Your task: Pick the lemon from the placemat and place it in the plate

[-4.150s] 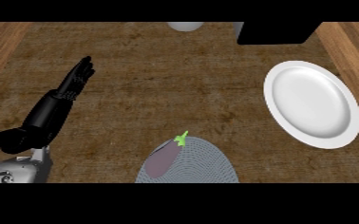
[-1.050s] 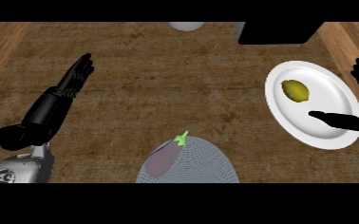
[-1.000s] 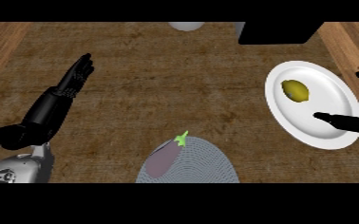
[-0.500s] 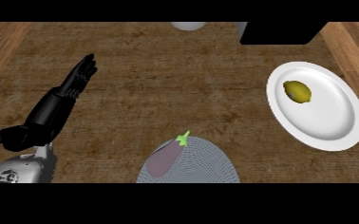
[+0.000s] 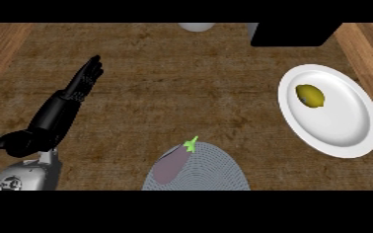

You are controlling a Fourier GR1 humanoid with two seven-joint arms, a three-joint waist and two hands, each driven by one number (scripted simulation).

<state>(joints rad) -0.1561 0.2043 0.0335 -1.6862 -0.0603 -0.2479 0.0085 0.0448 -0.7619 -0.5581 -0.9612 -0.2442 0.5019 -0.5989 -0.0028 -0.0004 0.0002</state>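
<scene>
The yellow lemon (image 5: 310, 96) lies on the upper part of the white plate (image 5: 335, 133) at the right edge of the counter. A round grey placemat (image 5: 211, 170) sits at the bottom centre, and a purple eggplant (image 5: 173, 163) with a green stem rests on its left side. My left hand (image 5: 82, 81) stays open at the left, fingers straight and pointing up and away, touching nothing. My right hand does not show in this view.
A black box-like object (image 5: 295, 33) stands at the back right, just above the plate. A pale round object (image 5: 197, 26) shows at the back centre. Wooden strips (image 5: 357, 44) border the counter on both sides.
My right hand, which hovered over the plate's right part a second ago, has pulled out of view to the right. The lemon stays on the plate. The left hand has not moved.
</scene>
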